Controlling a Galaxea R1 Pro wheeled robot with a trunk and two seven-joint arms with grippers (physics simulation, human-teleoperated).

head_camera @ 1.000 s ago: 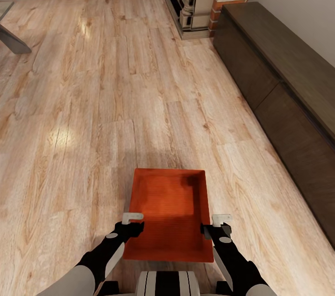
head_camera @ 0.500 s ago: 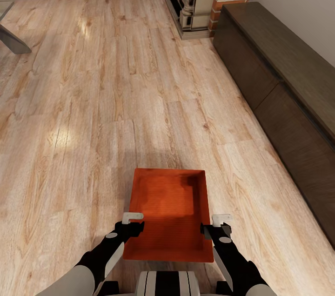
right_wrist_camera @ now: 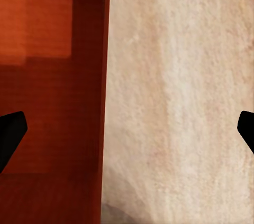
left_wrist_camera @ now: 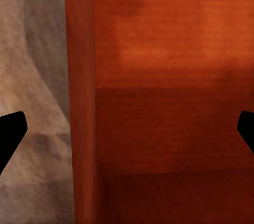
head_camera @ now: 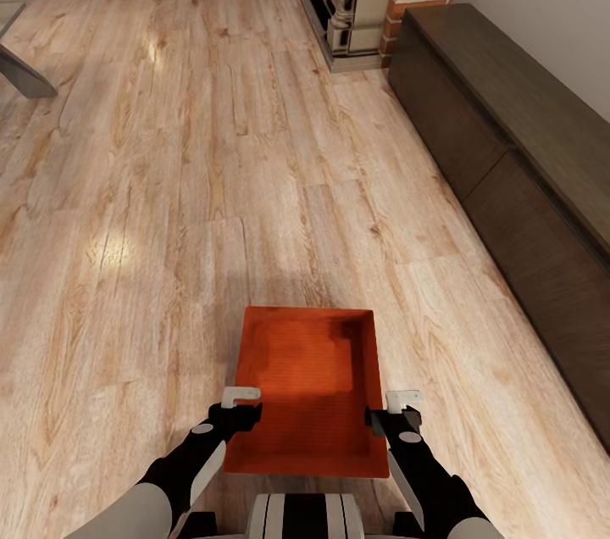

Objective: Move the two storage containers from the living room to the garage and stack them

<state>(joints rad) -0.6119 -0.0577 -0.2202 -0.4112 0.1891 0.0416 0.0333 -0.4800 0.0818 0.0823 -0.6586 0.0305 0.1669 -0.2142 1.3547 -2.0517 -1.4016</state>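
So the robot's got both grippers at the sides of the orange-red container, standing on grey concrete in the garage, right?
Not the garage. In the head view, the storage container sits over a light wood-plank floor in the living room, with left gripper and right gripper at its sides.

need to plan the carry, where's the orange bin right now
In the head view the storage container sits low and central on the wood-plank floor, between the left gripper and right gripper.
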